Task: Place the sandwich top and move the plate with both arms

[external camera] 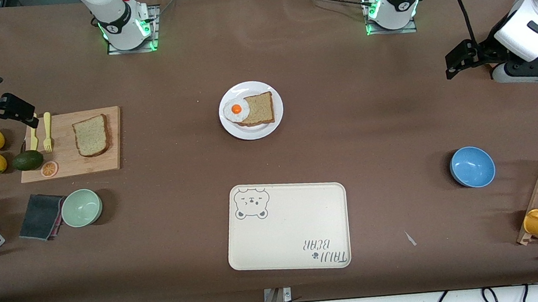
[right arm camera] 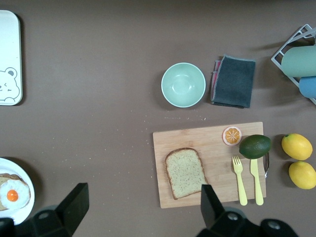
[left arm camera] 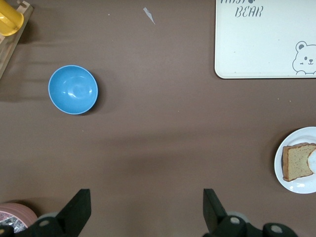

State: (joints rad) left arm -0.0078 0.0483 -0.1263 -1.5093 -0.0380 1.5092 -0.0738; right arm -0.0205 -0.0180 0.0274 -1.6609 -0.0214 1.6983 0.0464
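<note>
Sandwich top (external camera: pixel 92 135) on cutting board (external camera: pixel 109 156); both tools open.

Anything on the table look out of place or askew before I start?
Only small things: the fried egg hangs off one end of the bread on the plate, not centred, and a small pale scrap lies on the bare table between the tray and the blue bowl.
</note>
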